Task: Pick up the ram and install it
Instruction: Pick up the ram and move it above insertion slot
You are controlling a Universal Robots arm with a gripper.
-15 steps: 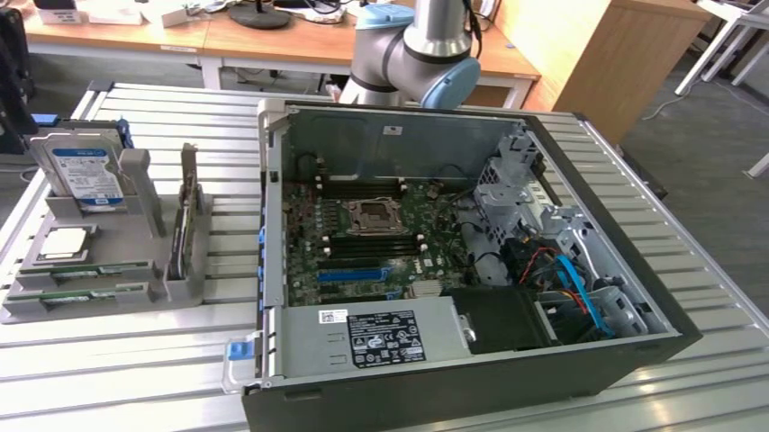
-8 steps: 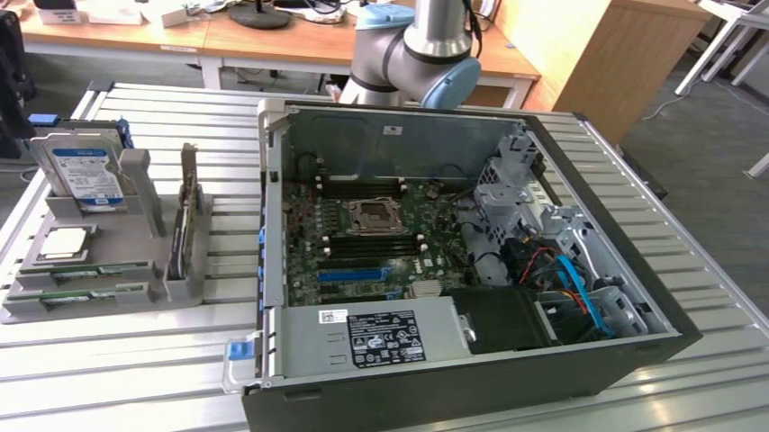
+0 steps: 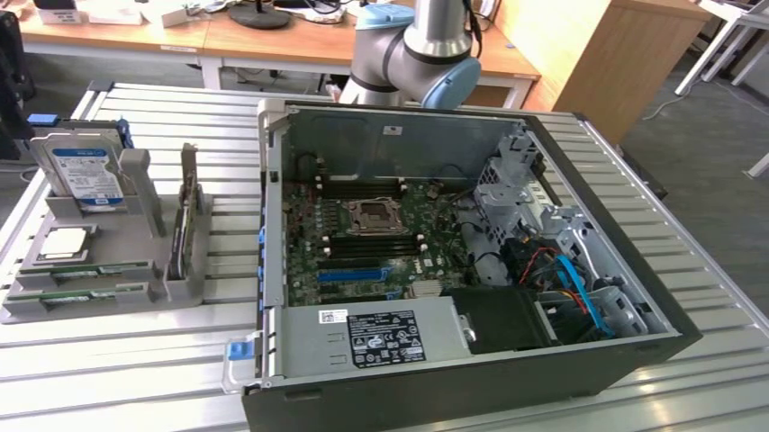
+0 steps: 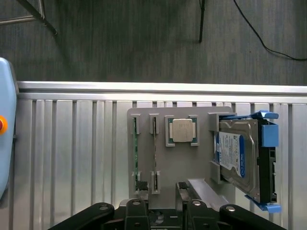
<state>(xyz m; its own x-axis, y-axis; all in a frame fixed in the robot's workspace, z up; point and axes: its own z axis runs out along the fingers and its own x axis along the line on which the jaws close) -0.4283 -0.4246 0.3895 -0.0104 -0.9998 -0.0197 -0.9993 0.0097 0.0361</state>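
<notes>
Closest to the wrist camera, the hand (image 4: 159, 203) is seen with its black fingers (image 4: 183, 196) spread wide apart and nothing held between them. It is pointed down at a grey holder (image 4: 192, 163) that is set on the slatted table (image 4: 72, 143), and it is judged to hang well above that holder, not at it.

The ram (image 4: 135, 153) is stood on edge in an outer slot of the holder, untouched. A second thin stick (image 4: 154, 153) is slotted just beside it, followed by a processor chip (image 4: 182, 130) and a hard drive (image 4: 240, 153) in a blue-edged cradle. In the exterior view the ram (image 3: 75, 291) is found at the near edge of the holder (image 3: 135, 193), towards the exterior view's left, well apart from the opened computer case (image 3: 601, 360), where the black memory slots (image 3: 360, 238) are left empty on the board.

The ram's long axis is laid across the line along which the fingers open, so its flat faces are turned towards them. However, the stick is lined up with one finger rather than centred in the gap; the second stick is judged to lie nearer the middle.
</notes>
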